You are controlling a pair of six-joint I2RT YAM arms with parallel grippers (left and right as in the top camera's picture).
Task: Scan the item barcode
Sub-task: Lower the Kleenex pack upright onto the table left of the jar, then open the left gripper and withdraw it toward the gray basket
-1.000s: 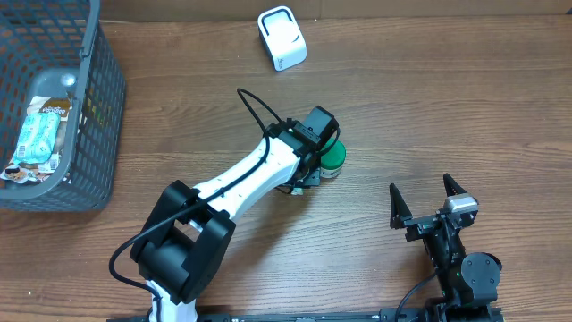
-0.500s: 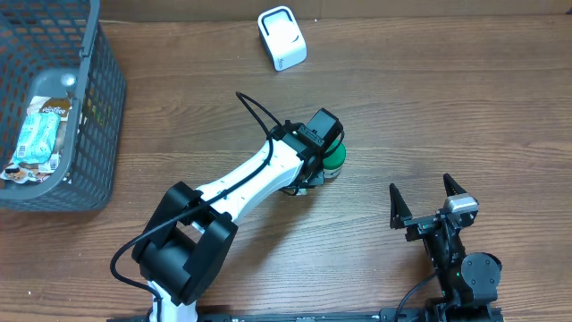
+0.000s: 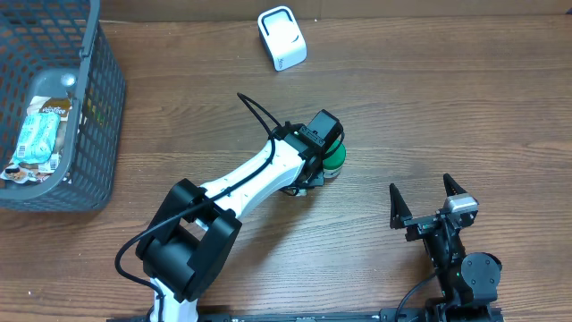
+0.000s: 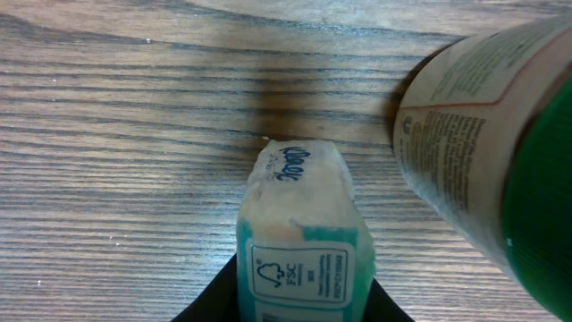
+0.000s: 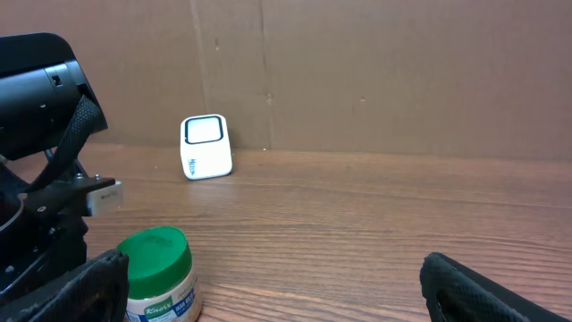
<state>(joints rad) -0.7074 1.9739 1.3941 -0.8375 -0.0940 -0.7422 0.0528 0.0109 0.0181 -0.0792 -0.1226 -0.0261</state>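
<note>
The left gripper pinches the tissue pack narrowly at centre frame, just beside the green-lidded jar. The right gripper stands wide and empty at lower right. Swinging toward the scanner at the top, the pack could clip and topple the jar.

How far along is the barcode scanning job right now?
Done: the left gripper has its jaws shut on the tissue pack, beside the green-lidded jar.
In hand: the pack is gripped mid-table, far from the white scanner.
Left: carry it to the scanner and present its barcode. The right gripper waits open, holding nothing.
</note>
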